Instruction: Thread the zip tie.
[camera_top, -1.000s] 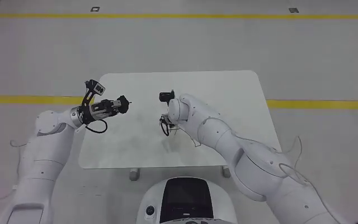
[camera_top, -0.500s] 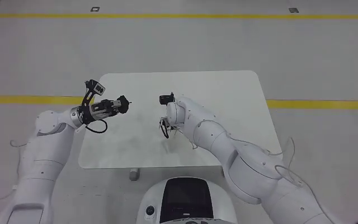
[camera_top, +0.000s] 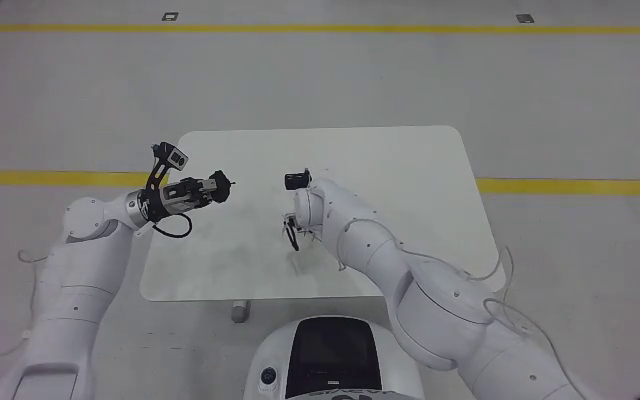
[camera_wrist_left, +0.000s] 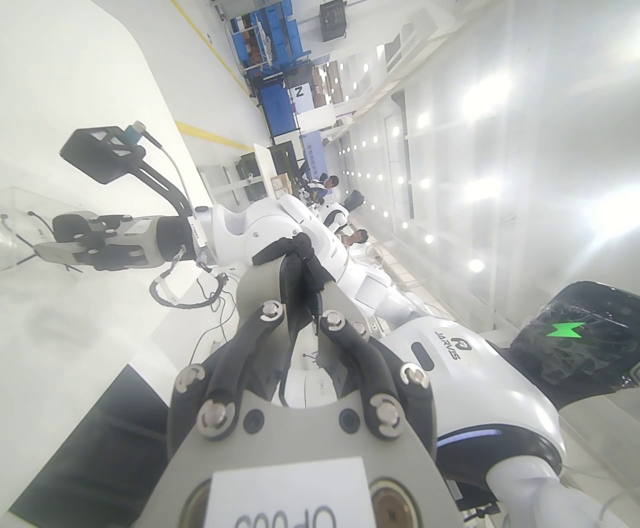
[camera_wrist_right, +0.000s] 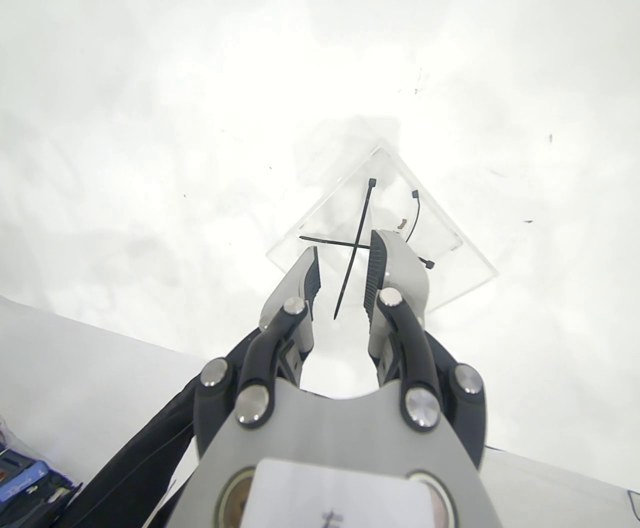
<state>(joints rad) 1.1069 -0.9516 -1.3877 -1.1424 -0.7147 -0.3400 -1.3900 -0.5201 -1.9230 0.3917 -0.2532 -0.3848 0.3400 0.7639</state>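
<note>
Two grippers over the white table (camera_top: 400, 160) from the top: left gripper (camera_top: 222, 184) above its left part, right gripper (camera_top: 293, 227) near the middle. Left wrist: fingers (camera_wrist_left: 260, 287) closed on a black strip (camera_wrist_left: 296, 280). Right wrist: fingers (camera_wrist_right: 395, 260) spread open just above crossed zip ties (camera_wrist_right: 361, 220) on a clear tray (camera_wrist_right: 450, 260)

A white table (camera_top: 400, 170) stands on the bare grey floor (camera_top: 320, 80) of what appears to be a robotics lab in an industrial hall. One yellow line (camera_top: 320, 27) crosses the floor at the table's 12 o'clock; another runs from 9 to 3 o'clock. The left wrist view takes in blue racks (camera_wrist_left: 272, 30), cardboard boxes (camera_wrist_left: 281, 183) and rows of ceiling lights (camera_wrist_left: 425, 120).
</note>
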